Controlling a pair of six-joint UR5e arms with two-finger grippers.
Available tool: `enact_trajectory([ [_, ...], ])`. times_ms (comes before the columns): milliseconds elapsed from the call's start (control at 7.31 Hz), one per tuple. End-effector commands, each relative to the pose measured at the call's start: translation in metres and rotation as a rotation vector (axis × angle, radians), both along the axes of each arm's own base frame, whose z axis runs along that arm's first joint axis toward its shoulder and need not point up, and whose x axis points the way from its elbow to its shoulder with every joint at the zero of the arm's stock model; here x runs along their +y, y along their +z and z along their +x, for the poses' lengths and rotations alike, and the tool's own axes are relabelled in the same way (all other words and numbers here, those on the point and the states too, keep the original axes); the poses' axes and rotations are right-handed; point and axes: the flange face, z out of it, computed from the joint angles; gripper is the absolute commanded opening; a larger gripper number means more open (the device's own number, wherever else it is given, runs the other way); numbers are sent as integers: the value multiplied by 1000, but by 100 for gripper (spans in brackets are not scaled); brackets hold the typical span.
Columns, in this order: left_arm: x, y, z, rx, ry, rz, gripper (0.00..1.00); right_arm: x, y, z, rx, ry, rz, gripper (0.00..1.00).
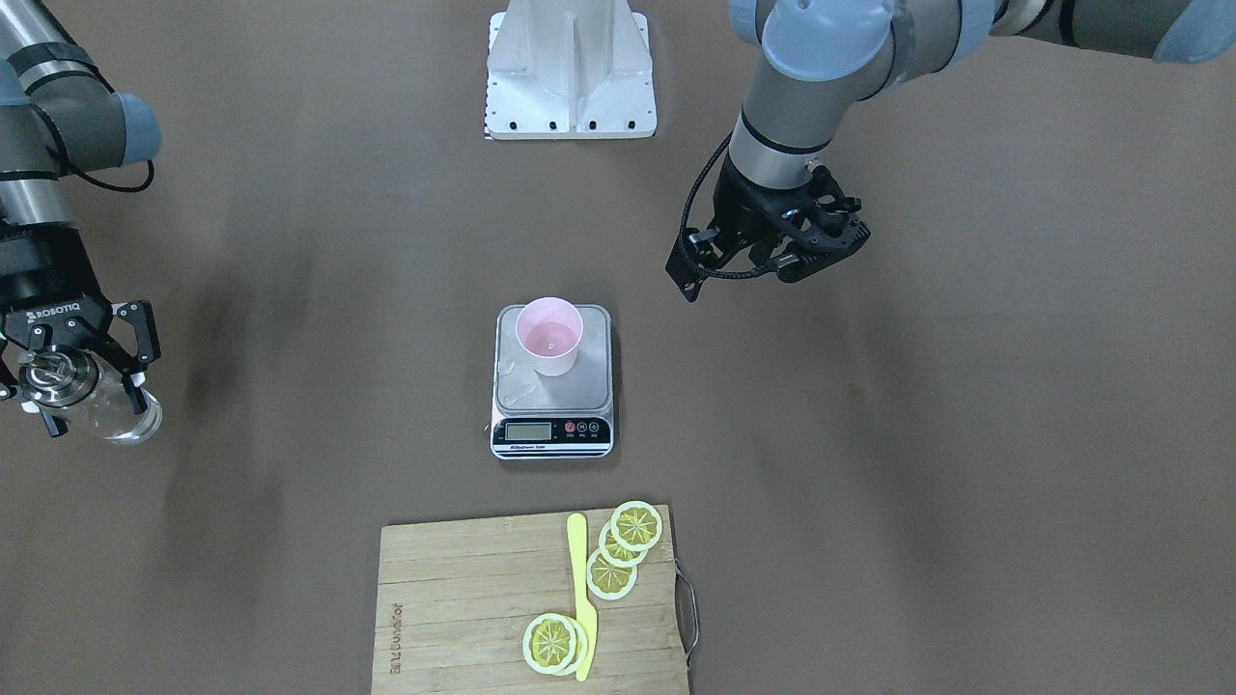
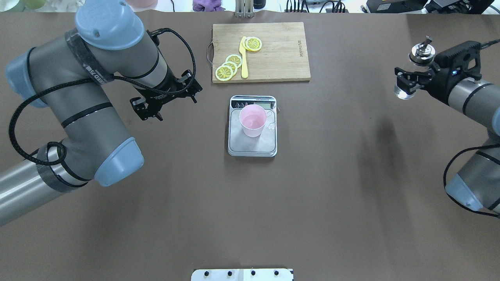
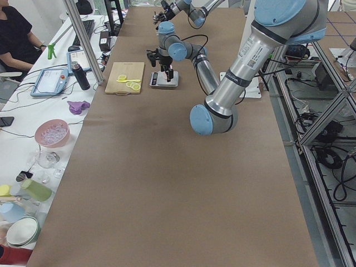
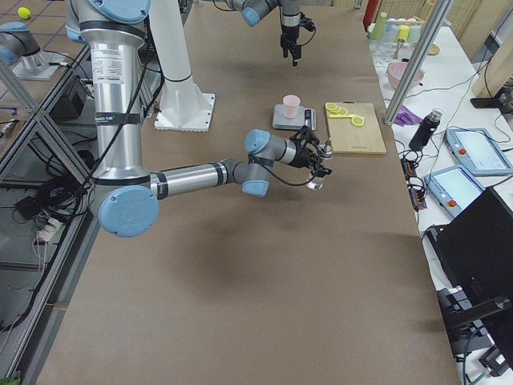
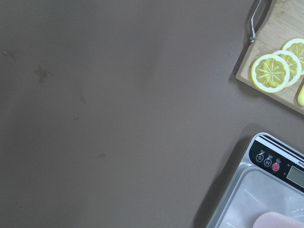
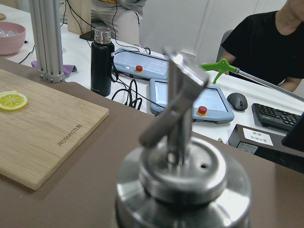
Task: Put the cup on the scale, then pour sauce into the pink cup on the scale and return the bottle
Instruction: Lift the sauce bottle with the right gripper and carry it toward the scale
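Note:
The pink cup (image 1: 548, 333) stands upright on the scale (image 1: 579, 386) at the table's middle; both also show in the overhead view, cup (image 2: 253, 121) and scale (image 2: 254, 147). A shiny wet-looking patch lies on the platform beside the cup. My right gripper (image 1: 92, 381) is shut on the clear glass bottle (image 1: 121, 420), held above the table far from the scale, metal spout cap (image 2: 422, 50) up. The cap fills the right wrist view (image 6: 183, 156). My left gripper (image 2: 150, 111) hangs open and empty beside the scale, apart from it.
A wooden cutting board (image 2: 281, 58) with lemon slices (image 2: 230, 64) and a yellow knife (image 2: 244, 62) lies beyond the scale. The robot's base plate (image 1: 570, 77) is flat on the table. Operators and desk gear sit past the far edge.

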Motion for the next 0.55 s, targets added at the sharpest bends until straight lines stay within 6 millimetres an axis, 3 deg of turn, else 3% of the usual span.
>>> enact_trajectory([
  [0, 0, 1, 0, -1, 0, -1, 99, -21, -101, -31, 198, -63, 41, 10],
  [137, 0, 1, 0, -1, 0, -1, 98, -14, -140, -48, 242, -96, 38, 10],
  [274, 0, 1, 0, -1, 0, -1, 99, -6, -147, -64, 266, -84, 42, 10],
  [411, 0, 1, 0, -1, 1, 0, 99, 18, -145, -103, 346, -4, 86, 9],
])
